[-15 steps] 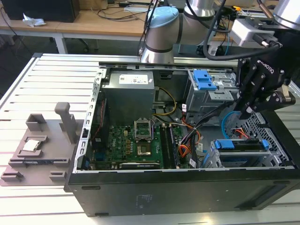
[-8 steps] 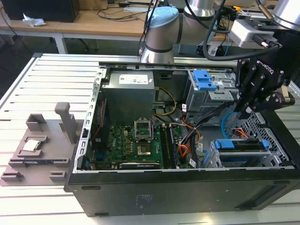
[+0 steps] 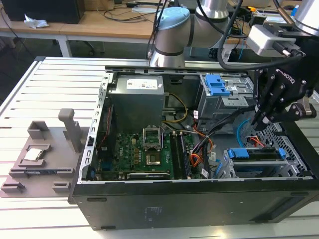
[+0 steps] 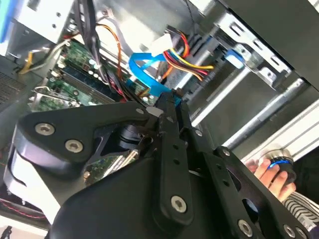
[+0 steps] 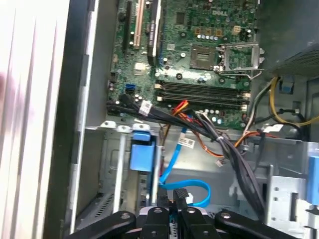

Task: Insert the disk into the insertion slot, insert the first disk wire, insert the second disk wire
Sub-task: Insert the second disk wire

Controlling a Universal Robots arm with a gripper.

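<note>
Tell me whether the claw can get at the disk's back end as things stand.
Probably yes. The claw hangs inside the open case just above the disk seated in the insertion slot. A blue cable and a wire bundle lie close and may crowd it.

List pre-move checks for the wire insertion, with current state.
1. Silver hard drive in a blue plastic carrier seated in the perforated silver sheet-metal cage: ok.
2. Claw shut on the black plug of the thin blue wire: ok.
3. Plug lined up with the drive's socket: cannot tell.
4. Black cable bundle apart from the claw: not ok in the first wrist view.
5. Person's hand outside the case: ok.
</note>
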